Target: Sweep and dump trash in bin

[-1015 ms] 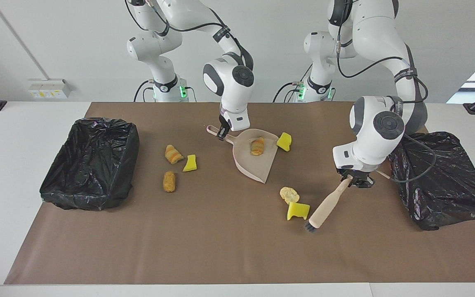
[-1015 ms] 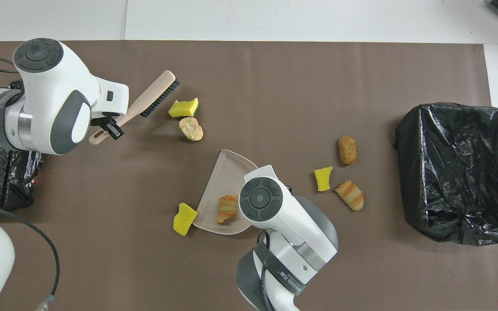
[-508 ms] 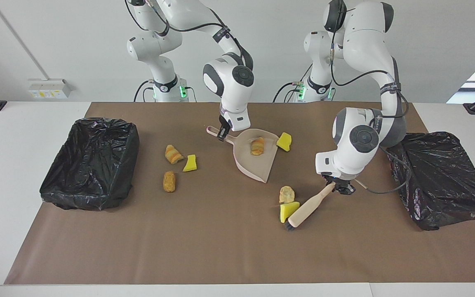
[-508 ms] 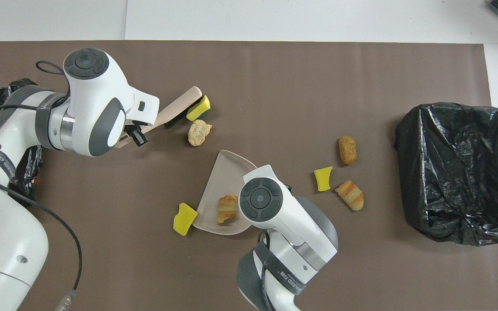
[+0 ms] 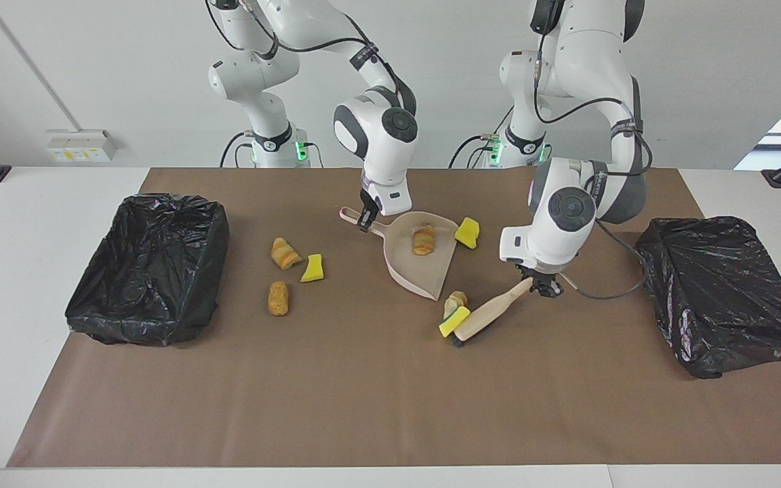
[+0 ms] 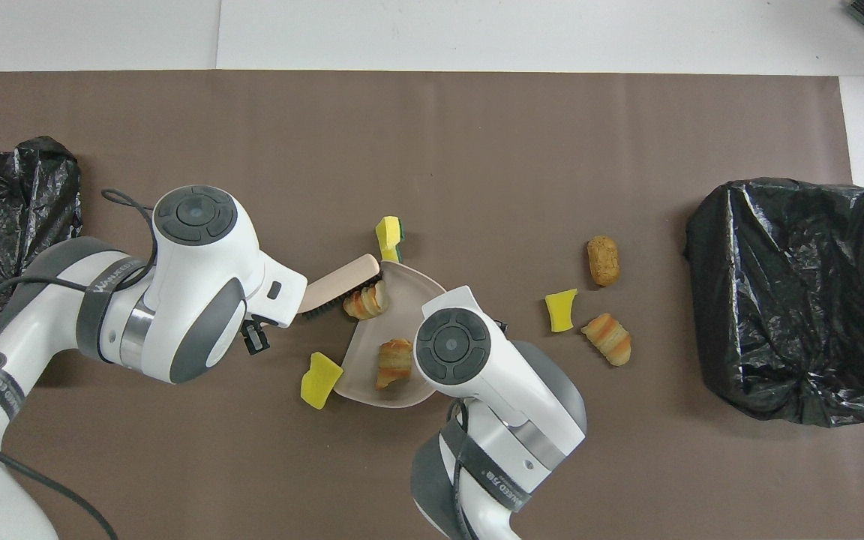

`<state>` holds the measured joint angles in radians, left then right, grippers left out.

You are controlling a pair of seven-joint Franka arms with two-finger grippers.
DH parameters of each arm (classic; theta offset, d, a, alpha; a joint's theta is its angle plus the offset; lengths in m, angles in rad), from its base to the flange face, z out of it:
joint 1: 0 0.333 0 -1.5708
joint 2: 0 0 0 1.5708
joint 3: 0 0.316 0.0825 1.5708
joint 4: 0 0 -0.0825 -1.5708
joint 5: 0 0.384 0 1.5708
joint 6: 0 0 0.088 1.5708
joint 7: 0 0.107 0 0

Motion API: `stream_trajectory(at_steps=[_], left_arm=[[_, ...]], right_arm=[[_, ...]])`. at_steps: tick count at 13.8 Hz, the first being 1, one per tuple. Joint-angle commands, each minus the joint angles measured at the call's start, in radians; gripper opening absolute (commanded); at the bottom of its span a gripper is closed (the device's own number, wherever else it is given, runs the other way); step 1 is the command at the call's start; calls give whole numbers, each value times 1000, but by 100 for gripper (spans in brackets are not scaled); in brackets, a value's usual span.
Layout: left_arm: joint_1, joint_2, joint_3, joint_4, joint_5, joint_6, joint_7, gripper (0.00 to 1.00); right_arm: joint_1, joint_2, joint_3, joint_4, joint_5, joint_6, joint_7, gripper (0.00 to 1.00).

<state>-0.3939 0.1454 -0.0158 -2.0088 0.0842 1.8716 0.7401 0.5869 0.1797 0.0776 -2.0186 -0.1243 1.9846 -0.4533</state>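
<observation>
Plainly, the left gripper (image 5: 538, 286) is clamped on the handle of the brush (image 5: 485, 317), low over the mat beside the dustpan (image 5: 424, 274). The right gripper (image 5: 365, 220) is closed on the dustpan's handle.

The bristles press a bread lump (image 5: 457, 298) against the pan's lip. A green-sided sponge (image 5: 453, 320) sits at the brush tip, just farther from the robots. To sweep well, I judge, keep the bristles down, stroke into the mouth, and hold the lip flat.

Counted: seven scraps of trash, three sponges and four bread lumps, with one inside the pan. One brush, one dustpan, two black-lined bins (image 5: 150, 268).
</observation>
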Motion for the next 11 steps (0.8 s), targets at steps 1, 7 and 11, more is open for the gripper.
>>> stream_trajectory(at_steps=[1,7,11], left_arm=[[-62,-87,14,-41,3,-60,-27,0],[-97,-185,17,14,-81,-131,-304,0],[-97,-46,27,128,-91,48,-297,0]], right_arm=[[-6,1,4,-15,-20,25,-24,0],[-7,1,4,-15,-20,26,-30,0],[-12,3,2,-20,-75,54,-148,0]])
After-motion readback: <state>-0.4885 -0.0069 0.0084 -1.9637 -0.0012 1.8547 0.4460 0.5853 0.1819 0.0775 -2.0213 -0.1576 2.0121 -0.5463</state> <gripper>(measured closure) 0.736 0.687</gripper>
